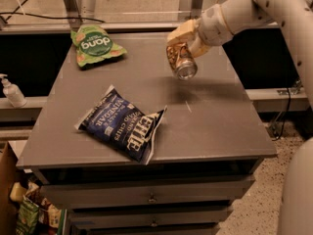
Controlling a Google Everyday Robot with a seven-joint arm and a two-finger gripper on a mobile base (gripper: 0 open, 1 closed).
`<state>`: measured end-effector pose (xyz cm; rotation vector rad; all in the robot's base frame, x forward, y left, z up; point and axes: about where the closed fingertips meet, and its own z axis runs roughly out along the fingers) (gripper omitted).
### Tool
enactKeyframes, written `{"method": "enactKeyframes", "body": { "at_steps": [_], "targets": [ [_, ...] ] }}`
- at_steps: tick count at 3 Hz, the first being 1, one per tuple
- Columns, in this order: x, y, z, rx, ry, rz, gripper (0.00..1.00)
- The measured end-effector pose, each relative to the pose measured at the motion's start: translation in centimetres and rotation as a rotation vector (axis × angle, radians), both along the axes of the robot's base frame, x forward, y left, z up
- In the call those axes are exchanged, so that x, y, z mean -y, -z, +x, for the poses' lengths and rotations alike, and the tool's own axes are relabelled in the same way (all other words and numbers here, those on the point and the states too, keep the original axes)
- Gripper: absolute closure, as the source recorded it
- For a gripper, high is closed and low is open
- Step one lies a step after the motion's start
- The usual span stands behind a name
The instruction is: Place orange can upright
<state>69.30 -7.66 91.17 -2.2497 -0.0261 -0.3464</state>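
Orange can (185, 66), just the one, is clamped in the gripper (180, 47), whose two fingers are closed around its body. The orange can is tilted, its silver end facing near and downward, and it hangs in the air over the far right part of the grey table (220, 126), with a faint shadow beneath it. Two bags lie on the tabletop. One blue chip bag (120, 126) is near the front, left of centre, and one green chip bag (95, 45) is at the far left corner. A single pump bottle (11, 89) stands off the table's left side.
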Motion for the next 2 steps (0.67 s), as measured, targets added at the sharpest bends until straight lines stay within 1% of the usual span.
{"method": "enactKeyframes", "body": {
  "at_steps": [1,2],
  "targets": [
    [1.3,-1.5,-1.4,0.136,-0.056,0.136,1.00],
    [2.3,-2.2,-2.7,0.247,-0.071,0.259,1.00]
  ]
}}
